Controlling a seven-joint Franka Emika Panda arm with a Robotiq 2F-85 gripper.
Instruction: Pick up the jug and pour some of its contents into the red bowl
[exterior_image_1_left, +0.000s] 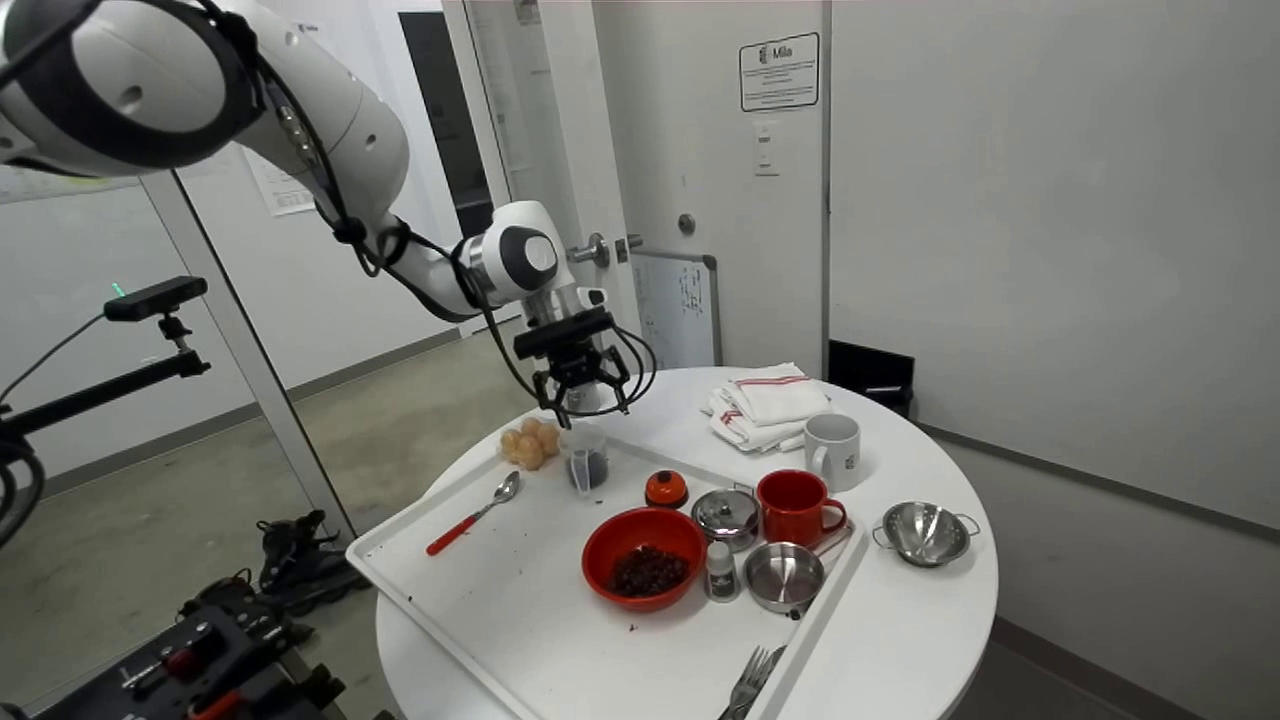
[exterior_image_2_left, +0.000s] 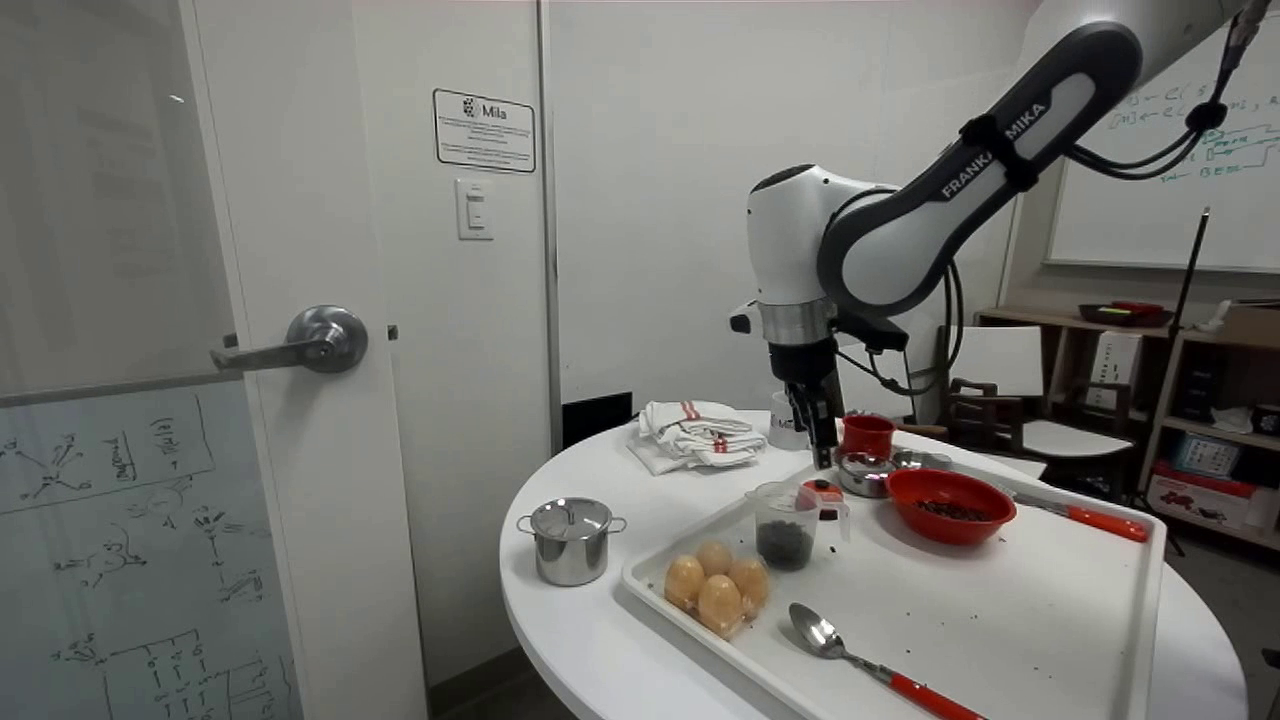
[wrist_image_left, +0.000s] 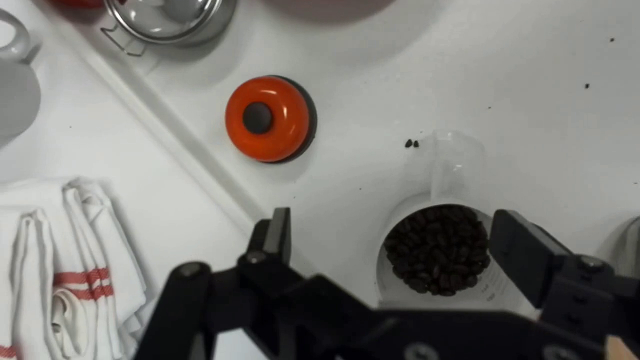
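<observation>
Red bowl (exterior_image_2_left: 950, 532) upright on the white tray (exterior_image_2_left: 1000, 620), tray on the round table (exterior_image_1_left: 900, 630). See-through jug (exterior_image_2_left: 785, 515) also upright on that tray, apart from the bowl, not lifted, so pick-up not done. My pincer (wrist_image_left: 392, 239) has its fingers (wrist_image_left: 525, 260) spread wide, nothing held. Both exterior views put me close over the jug; whether a fingertip touches the rim, can't tell. Wrist view: I look down on dark beans (wrist_image_left: 435, 250) inside the jug, which sits between the fingers but off-centre, one finger hiding part of its side. My call: late in the reach, just short of the grasp. Bowl already has a dark heap (exterior_image_1_left: 648, 572) in it, looks like the same stuff; source unknown, so I'm not logging a pour. Few loose bits (wrist_image_left: 411, 143) lie on the tray just beside the jug's handle. Left to do, as I judge it: centre over the jug, drop lower, close on it, lift level, carry it to the bowl clear of the orange knob-topped thing (wrist_image_left: 280, 120), tip, stop after some. Setting the jug back down probably follows, though the task doesn't ask. Overall: early, only the approach looks done.
</observation>
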